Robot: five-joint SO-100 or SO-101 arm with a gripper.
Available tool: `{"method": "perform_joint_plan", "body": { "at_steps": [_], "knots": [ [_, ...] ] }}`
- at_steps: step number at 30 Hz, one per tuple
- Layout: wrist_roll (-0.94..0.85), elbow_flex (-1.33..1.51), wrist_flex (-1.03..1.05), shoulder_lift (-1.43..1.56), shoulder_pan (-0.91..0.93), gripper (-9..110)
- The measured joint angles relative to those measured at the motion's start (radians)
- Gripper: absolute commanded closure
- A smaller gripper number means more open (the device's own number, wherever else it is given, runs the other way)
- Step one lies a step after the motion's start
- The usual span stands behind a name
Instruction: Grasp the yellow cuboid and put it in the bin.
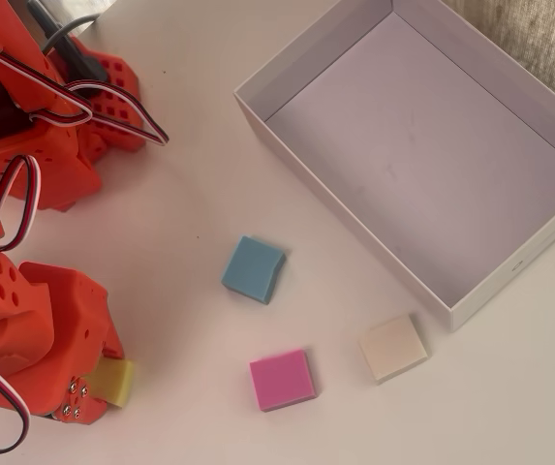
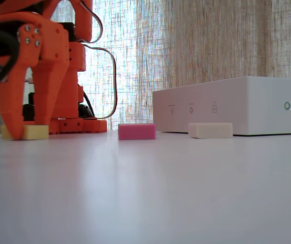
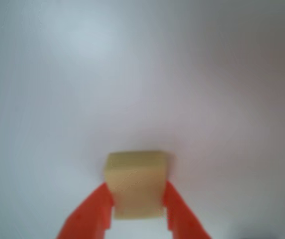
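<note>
The yellow cuboid [image 1: 115,381] lies flat on the white table at the lower left of the overhead view, partly under the orange arm. In the wrist view my gripper [image 3: 137,201] has one orange finger [image 3: 90,211] on each side of the cuboid [image 3: 136,181], both touching it. In the fixed view the cuboid [image 2: 34,132] rests on the table under the gripper. The bin [image 1: 347,215], a big shallow white box with a lilac floor, stands at the upper right and holds nothing; it also shows in the fixed view [image 2: 236,104].
A blue block [image 1: 254,268], a pink block [image 1: 281,379] and a cream block [image 1: 392,347] lie on the table between the gripper and the bin. The arm's orange base [image 1: 54,126] with its cables fills the upper left. A curtain hangs behind.
</note>
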Motion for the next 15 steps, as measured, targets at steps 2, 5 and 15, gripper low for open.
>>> {"method": "perform_joint_plan", "body": {
  "at_steps": [2, 5, 15],
  "knots": [
    [-0.002, 0.0, 0.0, 0.0, 0.008, 110],
    [-0.003, 0.0, 0.008, 0.0, 0.012, 110],
    [-0.072, -0.207, 0.152, 0.206, -0.078, 110]
  ]
}}
